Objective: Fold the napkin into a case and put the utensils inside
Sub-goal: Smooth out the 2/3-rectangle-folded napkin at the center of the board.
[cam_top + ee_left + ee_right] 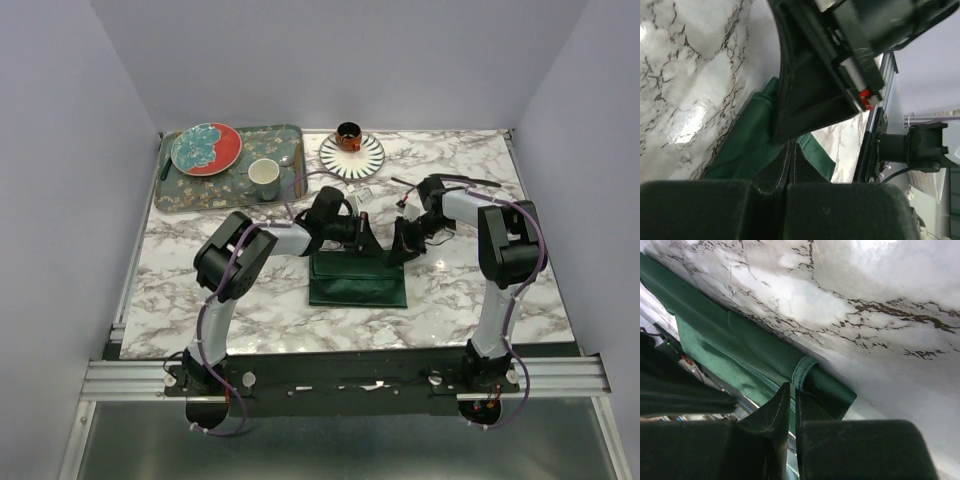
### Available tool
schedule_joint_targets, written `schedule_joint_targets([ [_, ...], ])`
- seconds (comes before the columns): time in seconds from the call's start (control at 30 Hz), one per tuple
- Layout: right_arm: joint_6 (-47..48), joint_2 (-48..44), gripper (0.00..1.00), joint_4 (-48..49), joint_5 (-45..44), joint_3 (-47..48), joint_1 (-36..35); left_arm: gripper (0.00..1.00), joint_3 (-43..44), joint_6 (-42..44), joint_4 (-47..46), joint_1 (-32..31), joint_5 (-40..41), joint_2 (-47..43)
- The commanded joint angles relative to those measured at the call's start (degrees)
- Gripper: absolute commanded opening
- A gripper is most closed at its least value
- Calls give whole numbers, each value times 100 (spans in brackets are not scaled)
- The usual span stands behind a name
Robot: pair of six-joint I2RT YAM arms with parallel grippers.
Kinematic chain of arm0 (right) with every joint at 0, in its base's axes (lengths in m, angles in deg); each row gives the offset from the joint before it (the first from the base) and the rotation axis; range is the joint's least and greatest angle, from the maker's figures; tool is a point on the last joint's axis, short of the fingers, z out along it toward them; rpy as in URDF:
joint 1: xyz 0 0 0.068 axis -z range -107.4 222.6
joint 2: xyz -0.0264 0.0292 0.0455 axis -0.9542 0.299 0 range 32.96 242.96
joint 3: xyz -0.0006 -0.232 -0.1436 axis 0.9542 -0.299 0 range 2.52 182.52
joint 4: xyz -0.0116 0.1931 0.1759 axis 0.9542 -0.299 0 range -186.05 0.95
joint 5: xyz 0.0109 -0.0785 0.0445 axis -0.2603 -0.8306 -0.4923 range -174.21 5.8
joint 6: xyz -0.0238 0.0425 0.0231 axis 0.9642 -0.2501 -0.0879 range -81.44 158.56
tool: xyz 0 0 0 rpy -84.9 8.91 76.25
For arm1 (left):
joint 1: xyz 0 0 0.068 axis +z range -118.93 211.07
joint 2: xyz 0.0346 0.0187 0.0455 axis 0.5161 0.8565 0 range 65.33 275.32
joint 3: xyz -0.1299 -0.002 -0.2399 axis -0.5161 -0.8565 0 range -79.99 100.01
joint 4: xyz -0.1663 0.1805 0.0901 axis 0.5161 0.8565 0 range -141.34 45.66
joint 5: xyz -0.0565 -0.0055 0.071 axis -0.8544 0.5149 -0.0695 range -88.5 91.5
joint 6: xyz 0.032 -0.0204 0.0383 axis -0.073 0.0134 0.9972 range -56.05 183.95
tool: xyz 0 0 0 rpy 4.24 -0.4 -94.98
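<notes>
Just beneath both my pincers, on the marble worktop (460,290), lay the dark green napkin (357,285), a flat rectangle reaching from my fingertips back toward my bases. My left pincer (366,238) was pressed together at its far edge. My right pincer (401,245) stood almost shut at the rolled hem; whether either truly pinched cloth I could not tell. I judged the folding was in hand; next, both should carry that edge over evenly.

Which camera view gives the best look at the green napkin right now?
The top external view: it shows the whole napkin, folded flat on the marble table. The left wrist view catches only a strip of its green cloth; the right wrist view shows one folded, hemmed edge close up.
</notes>
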Motion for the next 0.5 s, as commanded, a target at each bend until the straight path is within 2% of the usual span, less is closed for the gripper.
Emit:
schedule_joint_targets([
  [0.0, 107, 115, 18, 57, -396, -5, -7, 2, 215, -163, 177, -80, 378, 415],
  [0.23, 168, -43, 24, -56, -221, 65, -7, 0, 329, -129, 624, -80, 633, 907],
  [0.47, 652, -649, 35, -628, 200, 513, 11, 0, 312, 65, 1118, -80, 800, 1057],
])
